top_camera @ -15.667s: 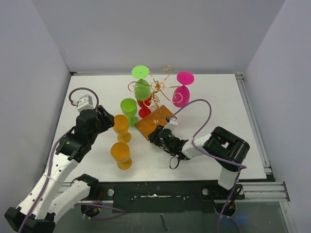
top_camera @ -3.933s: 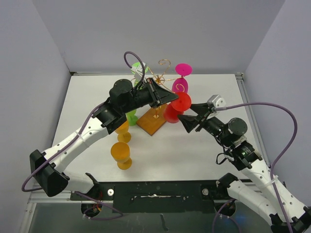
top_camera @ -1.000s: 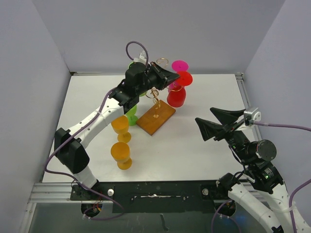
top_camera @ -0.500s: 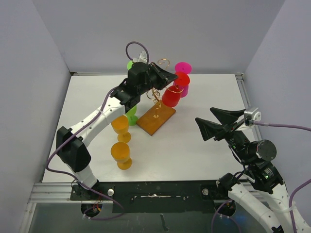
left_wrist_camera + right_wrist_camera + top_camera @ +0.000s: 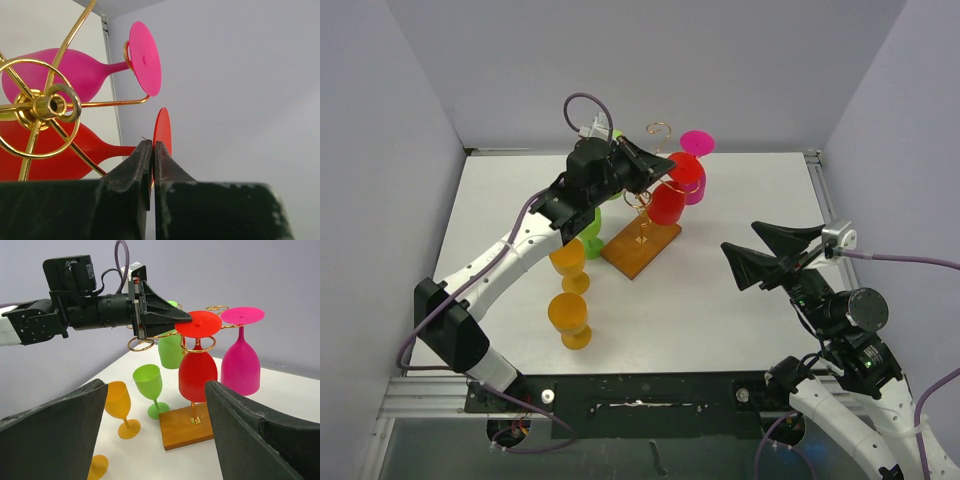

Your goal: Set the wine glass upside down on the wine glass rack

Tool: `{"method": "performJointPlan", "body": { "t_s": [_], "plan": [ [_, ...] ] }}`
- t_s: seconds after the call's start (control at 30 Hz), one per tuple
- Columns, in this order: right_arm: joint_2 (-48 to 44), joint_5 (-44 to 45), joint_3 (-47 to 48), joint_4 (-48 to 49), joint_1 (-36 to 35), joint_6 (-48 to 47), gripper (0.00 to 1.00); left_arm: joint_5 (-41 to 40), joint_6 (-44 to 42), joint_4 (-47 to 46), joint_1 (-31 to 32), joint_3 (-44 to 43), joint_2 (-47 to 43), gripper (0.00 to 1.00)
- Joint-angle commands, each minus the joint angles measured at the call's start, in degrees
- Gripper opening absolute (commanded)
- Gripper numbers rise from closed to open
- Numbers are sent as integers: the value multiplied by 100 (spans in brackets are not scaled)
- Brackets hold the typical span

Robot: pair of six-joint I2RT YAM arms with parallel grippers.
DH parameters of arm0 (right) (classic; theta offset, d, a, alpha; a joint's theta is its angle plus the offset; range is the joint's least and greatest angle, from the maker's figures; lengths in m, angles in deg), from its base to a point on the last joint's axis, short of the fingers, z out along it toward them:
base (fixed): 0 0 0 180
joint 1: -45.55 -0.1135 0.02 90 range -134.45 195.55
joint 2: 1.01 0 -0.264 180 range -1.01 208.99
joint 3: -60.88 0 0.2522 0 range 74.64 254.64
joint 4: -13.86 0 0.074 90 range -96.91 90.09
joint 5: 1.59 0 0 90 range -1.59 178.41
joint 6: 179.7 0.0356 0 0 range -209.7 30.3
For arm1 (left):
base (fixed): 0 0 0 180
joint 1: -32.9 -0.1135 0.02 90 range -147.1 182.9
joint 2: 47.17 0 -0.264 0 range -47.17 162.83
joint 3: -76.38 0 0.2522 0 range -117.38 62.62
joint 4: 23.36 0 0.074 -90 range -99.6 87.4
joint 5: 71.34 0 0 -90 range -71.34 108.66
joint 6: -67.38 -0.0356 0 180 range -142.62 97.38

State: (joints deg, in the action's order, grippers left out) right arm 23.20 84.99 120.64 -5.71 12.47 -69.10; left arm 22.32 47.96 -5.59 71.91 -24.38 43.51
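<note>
The red wine glass (image 5: pixel 667 205) hangs upside down, its stem inside a gold ring of the wine glass rack (image 5: pixel 642 247). My left gripper (image 5: pixel 670 163) is shut on the rim of the glass's flat foot (image 5: pixel 200 322). In the left wrist view the foot (image 5: pixel 162 130) stands edge-on just past the closed jaws of the left gripper (image 5: pixel 152 145), with the rack's gold hub (image 5: pixel 47 105) at left. My right gripper (image 5: pixel 738 236) hovers wide open to the right of the rack, holding nothing.
A pink glass (image 5: pixel 695 185) hangs upside down right beside the red one. A green glass (image 5: pixel 170 347) hangs behind the rack. A green glass (image 5: pixel 588 225) and two orange glasses (image 5: pixel 568 258) (image 5: pixel 569 315) stand upright left of the wooden base (image 5: pixel 190 427).
My left gripper has carried the red glass a little left and toward the front along the rack, away from the pink glass's foot. The right arm has risen and moved to the right.
</note>
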Motion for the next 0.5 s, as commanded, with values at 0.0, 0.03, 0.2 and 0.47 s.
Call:
{"method": "performJointPlan", "body": {
  "t_s": [0.0, 0.03, 0.2, 0.47],
  "plan": [
    [63, -41, -4, 415, -8, 67, 80, 27, 60, -400, 23, 143, -394, 0],
    [73, -42, -3, 426, -6, 71, 80, 83, 82, -432, 30, 199, -421, 0],
    [92, -44, -11, 440, -13, 76, 80, 349, 257, -655, 37, 618, -603, 0],
    [128, -28, -50, 489, -5, 110, 81, 451, 165, -758, 149, 801, -847, 0]
  ]
}}
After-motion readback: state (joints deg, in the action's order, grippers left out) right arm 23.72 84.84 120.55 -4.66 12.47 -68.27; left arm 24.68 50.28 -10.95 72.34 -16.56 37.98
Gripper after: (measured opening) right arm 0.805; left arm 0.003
